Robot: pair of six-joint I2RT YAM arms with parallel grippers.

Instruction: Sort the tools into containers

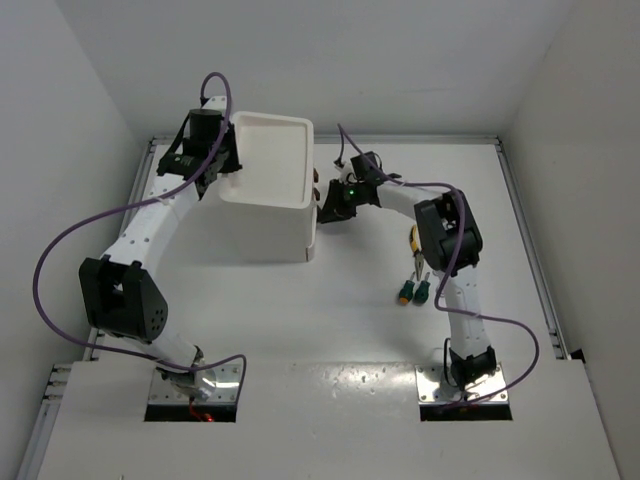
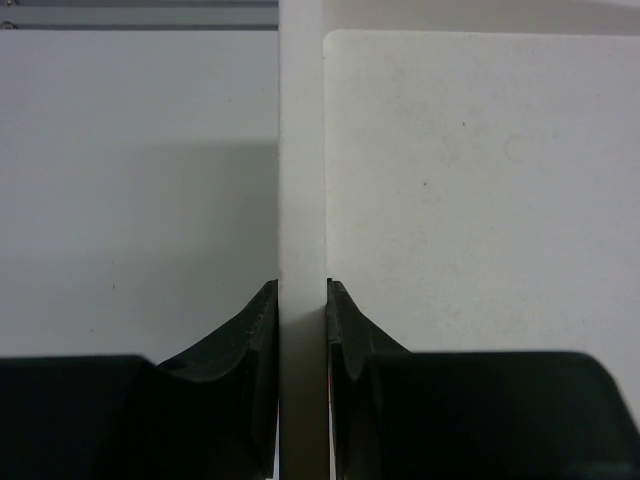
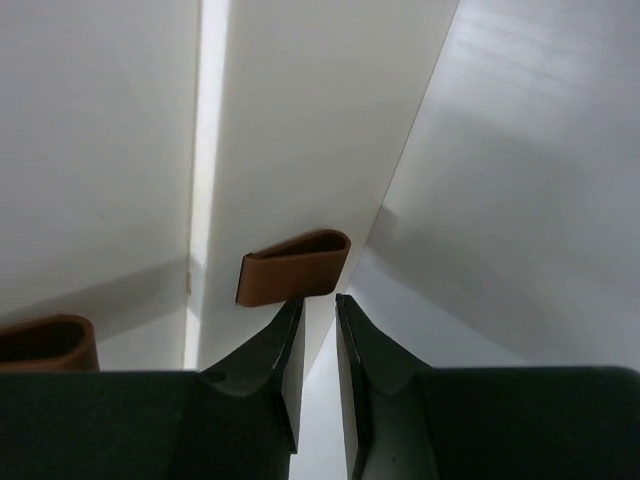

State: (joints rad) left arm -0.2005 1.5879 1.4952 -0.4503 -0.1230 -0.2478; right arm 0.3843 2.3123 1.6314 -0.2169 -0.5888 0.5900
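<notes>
The white container [image 1: 262,215] stands at the back middle of the table, with a shallow rimmed tray [image 1: 268,158] on top. My left gripper [image 1: 222,165] is shut on the tray's left rim [image 2: 302,180], which runs up between its fingertips [image 2: 262,300]. My right gripper [image 1: 328,203] is at the container's right face, where its jaws [image 3: 318,297] stand a narrow gap apart with nothing between them. They sit just under a brown drawer knob [image 3: 295,266]. On the table to the right lie yellow-handled pliers [image 1: 412,240] and two green-handled screwdrivers [image 1: 405,291] [image 1: 424,291].
A second brown knob [image 3: 45,341] shows lower left in the right wrist view. The right arm's forearm [image 1: 448,232] hangs over the pliers. Purple cables loop from both arms. White walls close in the table on three sides.
</notes>
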